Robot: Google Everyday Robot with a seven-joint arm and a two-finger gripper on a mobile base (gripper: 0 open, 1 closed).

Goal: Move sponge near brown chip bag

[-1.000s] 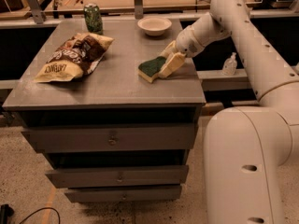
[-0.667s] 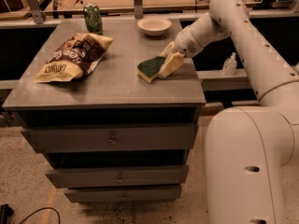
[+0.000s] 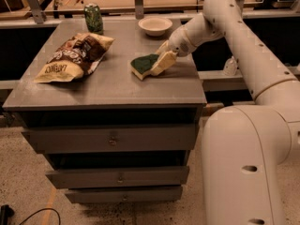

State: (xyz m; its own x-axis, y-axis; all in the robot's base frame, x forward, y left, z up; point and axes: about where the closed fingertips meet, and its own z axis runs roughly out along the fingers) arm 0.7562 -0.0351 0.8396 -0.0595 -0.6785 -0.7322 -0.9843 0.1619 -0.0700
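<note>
The sponge (image 3: pixel 142 63), dark green on top with pale yellow foam below, is on the right half of the grey cabinet top (image 3: pixel 112 86). My gripper (image 3: pixel 160 58) reaches in from the right and is shut on the sponge's right end, with one pale finger in front and one behind. The brown chip bag (image 3: pixel 75 55), dark brown with pale yellow ends, lies crinkled on the left half of the top. A gap of bare surface about one sponge-length wide separates the sponge from the bag.
A green can (image 3: pixel 93 18) stands at the back edge, behind the bag. A white bowl (image 3: pixel 155 25) sits at the back, right behind the gripper. The cabinet has several drawers (image 3: pixel 112 138) below. My arm (image 3: pixel 243 41) arches over the right side.
The gripper and the sponge have shifted a little to the left, toward the chip bag. The bag, can and bowl have not moved.
</note>
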